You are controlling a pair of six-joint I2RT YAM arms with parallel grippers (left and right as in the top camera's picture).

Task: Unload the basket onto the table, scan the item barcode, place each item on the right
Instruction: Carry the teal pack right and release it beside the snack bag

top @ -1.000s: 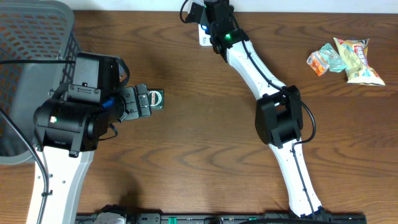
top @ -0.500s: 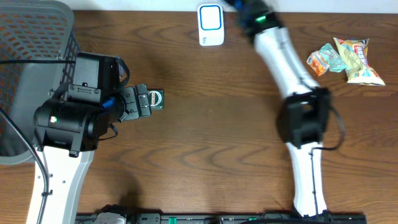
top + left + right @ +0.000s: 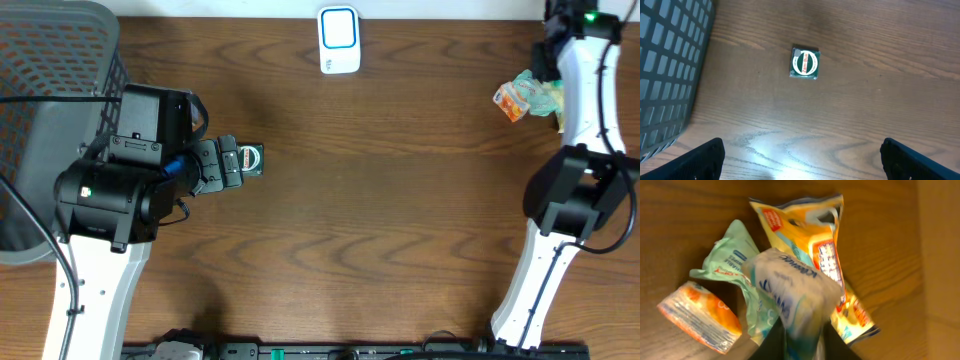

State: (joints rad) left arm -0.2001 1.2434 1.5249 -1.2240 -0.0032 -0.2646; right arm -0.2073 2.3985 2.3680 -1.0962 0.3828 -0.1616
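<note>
A white tissue pack with blue lettering (image 3: 795,295) sits between the dark fingers of my right gripper (image 3: 802,347), blurred, and the jaws are opening to let it go. It hangs over a pile of packets at the far right of the table. In the overhead view my right arm (image 3: 580,70) covers the gripper and the pack. The white scanner with a blue outline (image 3: 339,40) stands at the back middle. A small green square packet (image 3: 805,63) lies flat on the wood ahead of my left gripper (image 3: 802,167), which stands wide open with nothing in it.
Under the pack lie an orange packet (image 3: 700,315), a pale green wrapper (image 3: 732,262) and a yellow snack bag (image 3: 827,240). A grey mesh basket (image 3: 50,90) fills the back left corner, beside my left arm (image 3: 110,200).
My right arm has swung from the scanner at the back middle to the far right, over the pile of packets. The left arm and the green packet have not moved.
</note>
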